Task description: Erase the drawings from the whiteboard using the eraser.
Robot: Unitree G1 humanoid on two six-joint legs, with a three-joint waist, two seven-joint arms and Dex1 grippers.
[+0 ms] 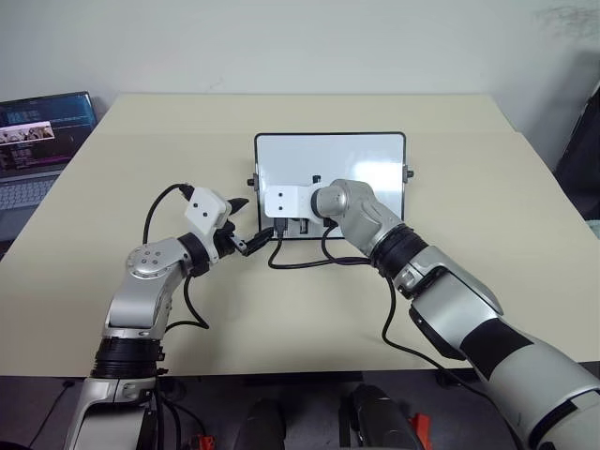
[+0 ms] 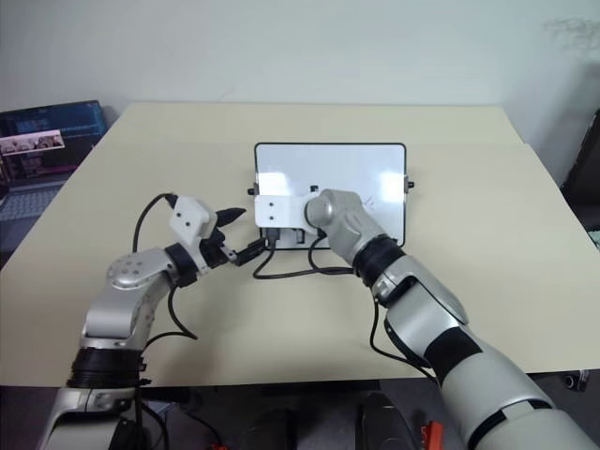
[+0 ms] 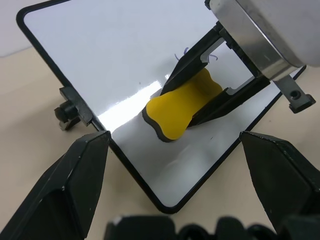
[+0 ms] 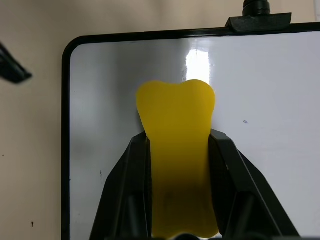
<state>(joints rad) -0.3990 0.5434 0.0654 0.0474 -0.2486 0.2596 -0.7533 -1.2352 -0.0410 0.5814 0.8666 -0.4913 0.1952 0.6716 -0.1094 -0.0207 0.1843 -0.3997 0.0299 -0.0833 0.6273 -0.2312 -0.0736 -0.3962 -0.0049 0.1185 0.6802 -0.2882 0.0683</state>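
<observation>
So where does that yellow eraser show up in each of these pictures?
Head views: hidden behind the right gripper at the whiteboard's near edge.
Left wrist view: the eraser sits mid-picture, clamped on the board.
Right wrist view: centre, between black fingers.
Shared landmark: the board's black frame.

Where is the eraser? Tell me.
The eraser is clamped between the right gripper's fingers, on the whiteboard near its near-left corner.

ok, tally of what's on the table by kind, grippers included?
Glossy white board with thin black frame: 1
Yellow eraser block with black edge: 1
Open laptop at the table's edge: 1
Two-finger black grippers: 2, left gripper open, right gripper shut on the eraser
Total: 5
</observation>
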